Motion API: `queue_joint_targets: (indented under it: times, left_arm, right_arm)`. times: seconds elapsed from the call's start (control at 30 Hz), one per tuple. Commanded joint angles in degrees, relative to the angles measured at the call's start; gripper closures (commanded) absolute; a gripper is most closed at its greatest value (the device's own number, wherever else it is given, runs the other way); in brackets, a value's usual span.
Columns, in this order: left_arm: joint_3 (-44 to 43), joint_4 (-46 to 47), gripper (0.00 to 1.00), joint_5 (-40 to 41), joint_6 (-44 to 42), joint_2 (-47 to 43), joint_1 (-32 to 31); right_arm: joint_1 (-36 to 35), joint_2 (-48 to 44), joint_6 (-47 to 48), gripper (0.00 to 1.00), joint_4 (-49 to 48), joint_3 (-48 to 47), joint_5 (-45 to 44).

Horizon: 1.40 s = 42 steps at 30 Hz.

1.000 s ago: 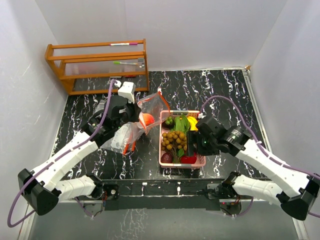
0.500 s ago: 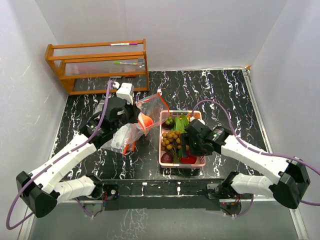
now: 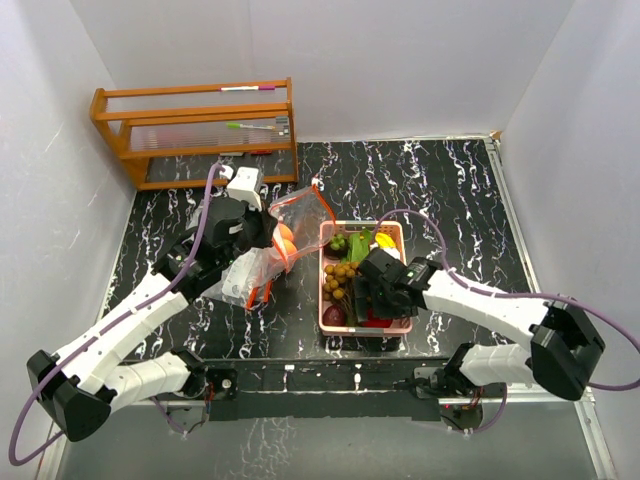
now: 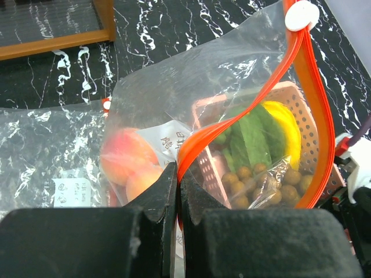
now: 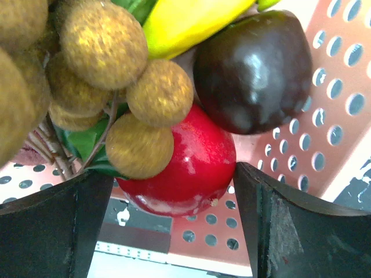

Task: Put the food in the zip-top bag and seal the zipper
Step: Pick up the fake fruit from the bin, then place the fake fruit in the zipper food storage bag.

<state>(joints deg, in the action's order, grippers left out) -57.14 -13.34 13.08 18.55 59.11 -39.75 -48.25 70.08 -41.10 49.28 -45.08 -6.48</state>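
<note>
Top external view: bagging is only getting started, and sealing is not yet reached.
Left gripper point(image 4: 177, 174), jaws together, is pinching the orange zipper edge of the zip-top bag point(image 4: 191, 87) and holding its mouth up just beside the pink basket point(image 3: 322, 300). Orange fruits point(image 4: 130, 165) are sitting inside the bag, so only a small share looks done. The zipper slider point(image 4: 301, 15) is sitting at one end, with the mouth gaping. Rightward, the other food is lying in the basket: longan bunch point(image 5: 98, 75), banana point(image 5: 185, 20), dark purple fruit point(image 5: 252, 78), red fruit point(image 5: 185, 162). Right gripper point(image 5: 174, 214), jaws apart, is straddling the red fruit without closing on it. By my judgement, most loading and all sealing are remaining.
</note>
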Motion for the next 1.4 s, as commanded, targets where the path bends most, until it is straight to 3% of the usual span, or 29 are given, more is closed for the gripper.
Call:
queue_joint_targets:
  times: [0.0,0.23,0.33,0.4,0.83,1.13,1.37]
  left_arm:
    - [-0.58,0.2,1.0,0.8,-0.61,-2.03,-0.05]
    - [-1.21,-0.45,1.0,1.04,-0.7,-2.34,-0.03]
    - [-1.21,-0.62,1.0,1.45,-0.87,-2.55,0.02]
    - [-1.06,-0.59,1.0,1.62,-0.81,-2.61,0.01]
    - [0.17,0.19,1.0,0.74,-0.37,-1.31,0.0]
    - [1.62,1.8,1.0,-4.21,0.04,-0.32,-0.02]
    - [0.9,1.08,1.0,-4.95,-0.29,-0.88,-0.08]
  right_arm:
    - [-0.8,3.58,-0.1,0.1,-3.76,0.9,-2.28]
    - [-0.89,2.11,-0.11,0.13,-1.84,-0.9,-5.22]
    - [-0.94,0.12,0.39,0.34,1.13,-3.88,-5.79]
    - [-0.9,-0.84,0.64,0.4,3.09,-6.32,-5.94]
    - [-0.94,-1.97,3.91,0.4,9.55,-26.31,-9.96]
    - [-0.91,0.68,10.04,0.41,1.77,-38.21,-9.84]
    - [-0.97,5.77,12.7,0.41,3.25,-45.57,-10.42]
